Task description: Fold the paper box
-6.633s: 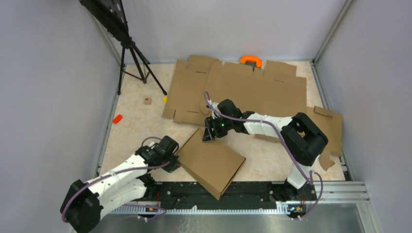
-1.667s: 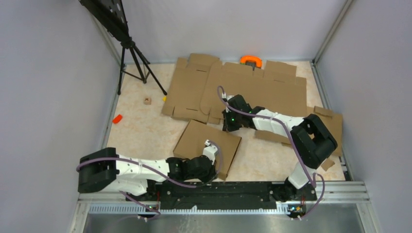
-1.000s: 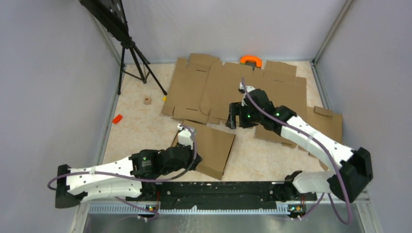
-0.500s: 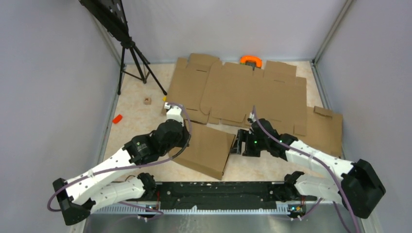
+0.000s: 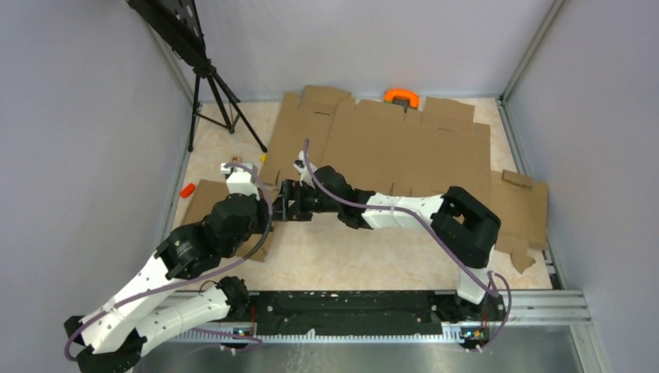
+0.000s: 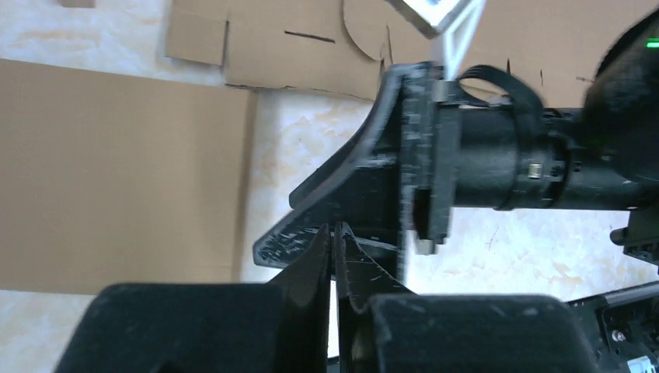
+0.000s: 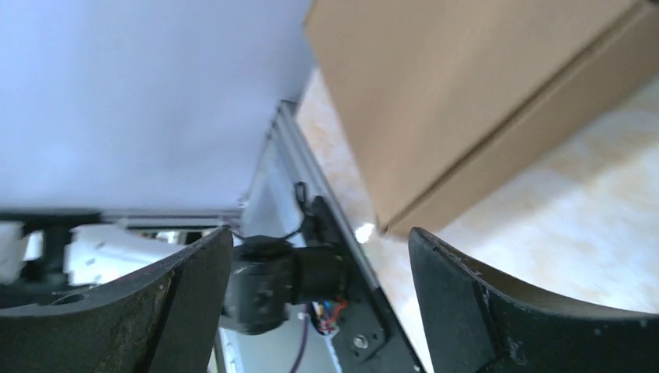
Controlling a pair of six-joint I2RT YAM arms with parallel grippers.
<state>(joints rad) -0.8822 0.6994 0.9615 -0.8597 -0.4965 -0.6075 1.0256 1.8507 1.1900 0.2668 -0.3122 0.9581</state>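
The paper box [image 5: 200, 196] lies flat on the left of the table, mostly covered by my left arm; one corner [image 5: 261, 247] shows nearer the front. In the left wrist view the paper box [image 6: 116, 171] is a plain brown panel to the left of my fingers. My left gripper [image 6: 334, 235] is shut with nothing in it, just right of the box's edge. My right gripper [image 5: 281, 208] reaches far left, close in front of the left fingertips, and stands open and empty [image 7: 320, 252]. The paper box [image 7: 466, 93] fills that view's upper right.
Wide flat cardboard blanks [image 5: 388, 148] cover the back of the table, and another piece [image 5: 522, 203] lies at the right. An orange object [image 5: 401, 97] sits at the back wall. A tripod [image 5: 214, 93], a small wooden cube [image 5: 235, 162] and a red piece [image 5: 187, 189] are at the left.
The box has slid from the middle front of the table to the left side. My left arm swung left and farther back. My right arm swept left across the table.
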